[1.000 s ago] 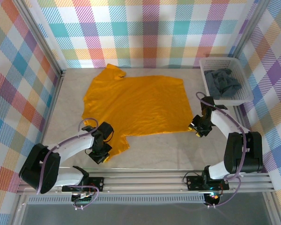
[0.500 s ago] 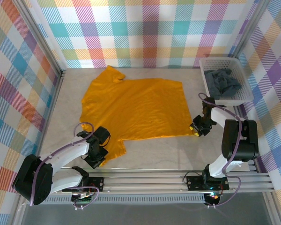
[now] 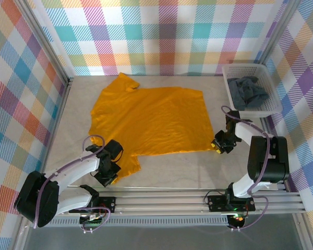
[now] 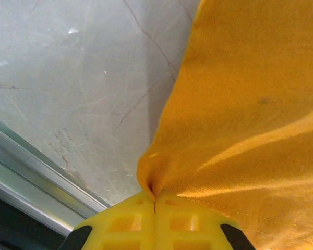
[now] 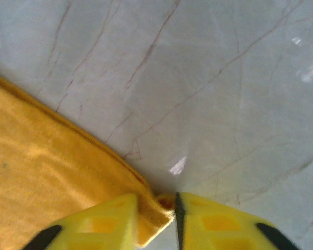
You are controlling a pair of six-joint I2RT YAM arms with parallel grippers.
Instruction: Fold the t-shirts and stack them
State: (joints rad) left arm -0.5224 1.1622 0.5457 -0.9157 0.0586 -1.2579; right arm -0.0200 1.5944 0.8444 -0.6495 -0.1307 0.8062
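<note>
The left gripper (image 4: 155, 200) has its jaws clamped on the mustard t-shirt (image 3: 151, 120) at its near-left corner. The right gripper (image 5: 169, 208) is closing on the near-right hem corner. The shirt lies spread mid-surface (image 3: 188, 169) with bare room to the left and right. The grey t-shirt (image 3: 249, 92) sits in the basket (image 3: 274, 108).

A pale grey marble-look table (image 3: 172, 169) with thin brown veins fills the middle. Plaid walls (image 3: 167, 31) in teal, orange, purple and yellow close it in at 9, 12 and 3 o'clock. Aluminium posts (image 3: 44, 39) stand at 11 and 1 o'clock. An aluminium rail (image 3: 161, 200) runs along the 6 o'clock edge, a grey surface (image 3: 161, 234) beyond it. A white basket (image 3: 245, 65) sits at 2 o'clock. Light is soft and even, with small glints (image 5: 178, 165) on the table
</note>
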